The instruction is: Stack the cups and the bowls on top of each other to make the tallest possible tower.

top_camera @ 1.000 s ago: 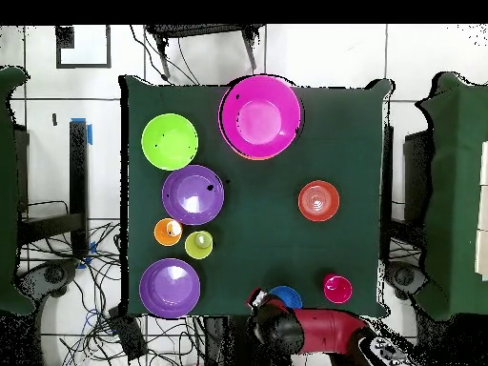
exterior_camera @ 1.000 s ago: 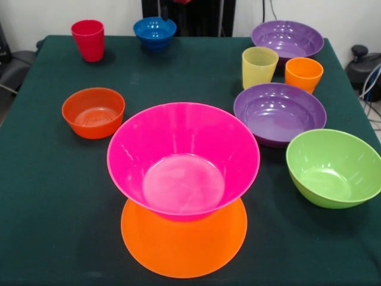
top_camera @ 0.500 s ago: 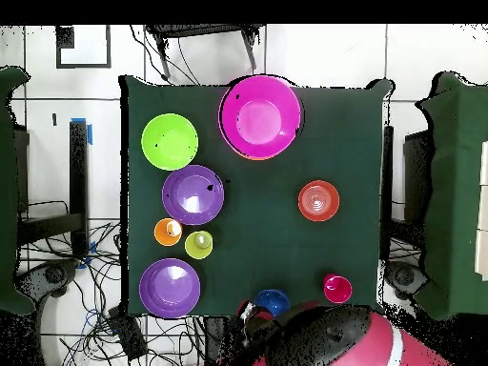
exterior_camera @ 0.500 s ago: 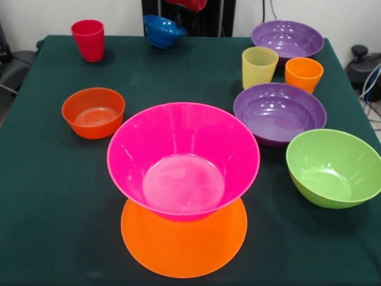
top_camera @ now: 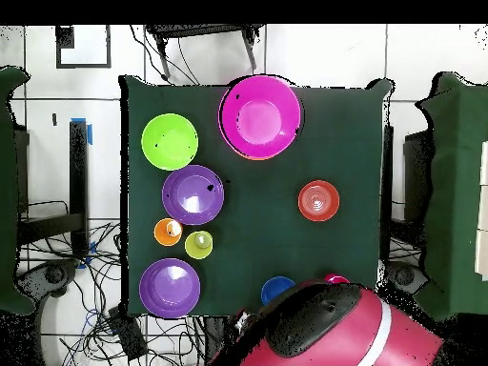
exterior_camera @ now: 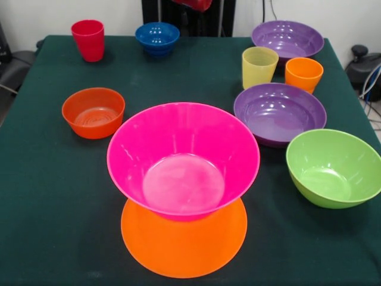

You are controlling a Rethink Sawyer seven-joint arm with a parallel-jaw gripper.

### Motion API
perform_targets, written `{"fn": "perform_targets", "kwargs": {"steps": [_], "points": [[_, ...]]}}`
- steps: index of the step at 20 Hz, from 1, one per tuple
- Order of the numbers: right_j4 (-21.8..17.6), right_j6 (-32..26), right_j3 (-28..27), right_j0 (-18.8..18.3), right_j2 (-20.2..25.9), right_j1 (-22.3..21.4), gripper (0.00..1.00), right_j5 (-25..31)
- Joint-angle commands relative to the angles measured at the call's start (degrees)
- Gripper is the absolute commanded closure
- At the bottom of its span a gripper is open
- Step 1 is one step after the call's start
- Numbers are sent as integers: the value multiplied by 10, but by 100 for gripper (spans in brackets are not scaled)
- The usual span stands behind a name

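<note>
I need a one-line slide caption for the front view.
Large hot pink plastic bowl sits on upturned orange plastic bowl; other bowls and cups stand around.

My desk [exterior_camera: 53, 196], clothed in dark green, carries seven bowls [exterior_camera: 278, 113] and three cups [exterior_camera: 88, 39]; the pink bowl [exterior_camera: 183, 158] sits on the upturned orange bowl [exterior_camera: 184, 241].

Biggest upright bowl [exterior_camera: 183, 159] atop upturned bowl [exterior_camera: 184, 241], front centre of table [exterior_camera: 53, 196]; other bowls and cups behind
</note>
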Motion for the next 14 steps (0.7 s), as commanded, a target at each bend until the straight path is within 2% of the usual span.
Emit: {"fn": "perform_targets", "kwargs": {"steps": [1,4,8,14], "points": [[32,64,-64,17,23,17,0,-35],[37,69,-56,27,15,-2,0,-44],[38,60,-56,25,21,-30,0,-19],[48,41,-40,19,54,-112,0,58]]}}
